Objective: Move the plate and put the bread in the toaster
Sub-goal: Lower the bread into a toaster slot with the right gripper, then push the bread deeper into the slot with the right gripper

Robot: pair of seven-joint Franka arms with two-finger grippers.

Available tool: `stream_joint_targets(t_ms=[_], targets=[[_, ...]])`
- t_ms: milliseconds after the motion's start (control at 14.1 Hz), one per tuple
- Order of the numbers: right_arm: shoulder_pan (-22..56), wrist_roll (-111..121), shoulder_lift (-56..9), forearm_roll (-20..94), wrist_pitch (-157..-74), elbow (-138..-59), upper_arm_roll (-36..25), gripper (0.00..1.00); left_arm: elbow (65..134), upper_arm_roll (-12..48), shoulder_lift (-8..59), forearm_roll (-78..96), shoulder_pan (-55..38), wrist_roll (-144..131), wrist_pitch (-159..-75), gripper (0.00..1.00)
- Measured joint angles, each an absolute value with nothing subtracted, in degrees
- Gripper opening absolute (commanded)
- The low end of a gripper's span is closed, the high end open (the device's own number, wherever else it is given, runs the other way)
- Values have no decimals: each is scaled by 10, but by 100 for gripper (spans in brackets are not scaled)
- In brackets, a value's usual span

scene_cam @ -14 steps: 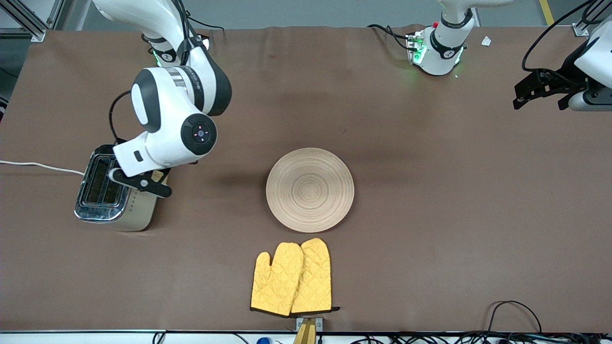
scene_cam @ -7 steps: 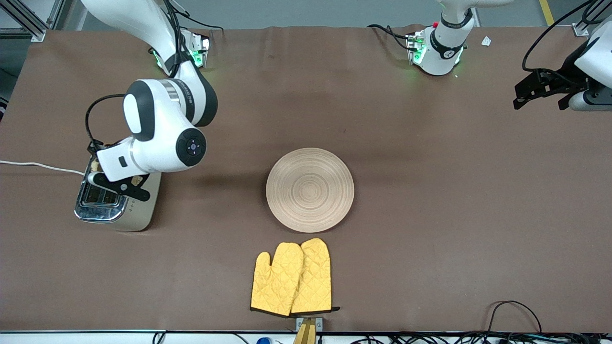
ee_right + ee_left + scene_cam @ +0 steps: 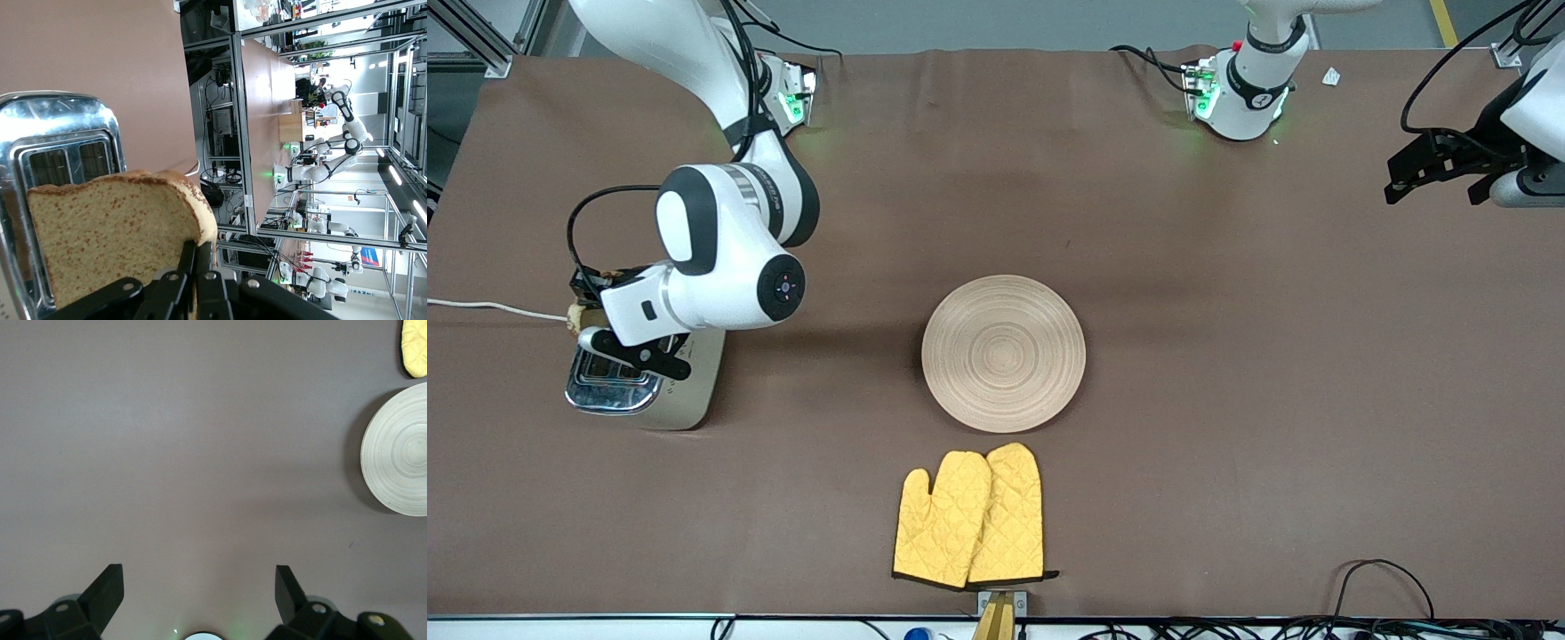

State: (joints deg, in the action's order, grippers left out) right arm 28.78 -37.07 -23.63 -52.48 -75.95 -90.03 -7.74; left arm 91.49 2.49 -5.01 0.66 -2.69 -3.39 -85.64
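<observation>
Worktop (image 3: 1227, 373): covered by a brown cloth; both arm bases stand along its edge farthest from the front camera.
Right arm (image 3: 720, 267): reaches down over the toaster at its own end of the worktop.
Left arm (image 3: 1529, 116): waits, raised at its own end of the worktop.
Plate (image 3: 1003, 353): pale wood with ring grain, flat on the cloth near the middle of the worktop, nothing on it.
Oven mitts (image 3: 969, 516): two yellow quilted mitts lying side by side, just nearer to the front camera than the plate, not touching it.
Toaster (image 3: 680, 396): cream sides, chrome top, standing at the right arm's end; both slots show dark in the right wrist view, and a white cord (image 3: 489, 308) runs off from it.
Right claw (image 3: 195, 263): fingers clamped on the bread, held over the toaster's top.
Left claw (image 3: 199, 590): fingers spread wide apart, nothing between them, over bare cloth.
Bread (image 3: 113, 233): light brown slice with a darker crust, gripped at one edge, up in the air above the slots and not in either of them.
</observation>
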Motion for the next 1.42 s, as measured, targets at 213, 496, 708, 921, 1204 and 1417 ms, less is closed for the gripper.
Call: stream_joint_targets(t_ms=[213, 496, 708, 921, 1204, 1417], targets=[[280, -371, -236, -537, -769, -904, -77, 0, 915, 25, -51, 7, -27, -34, -857, 100], [274, -391, -236, -545, -783, -911, -77, 0, 915, 25, -51, 7, -27, -35, -857, 100], [274, -415, -236, -551, -794, -928, -77, 0, 915, 25, -51, 7, -27, -35, -857, 100], [274, -424, -236, -553, -795, -934, -77, 0, 915, 25, -51, 7, -27, -35, -857, 100], [274, -450, -236, -555, -800, -950, -77, 0, 915, 25, -51, 7, -27, -35, -857, 100], [274, -460, -236, -556, -803, -958, -77, 0, 915, 25, -51, 7, -27, -35, -857, 100]])
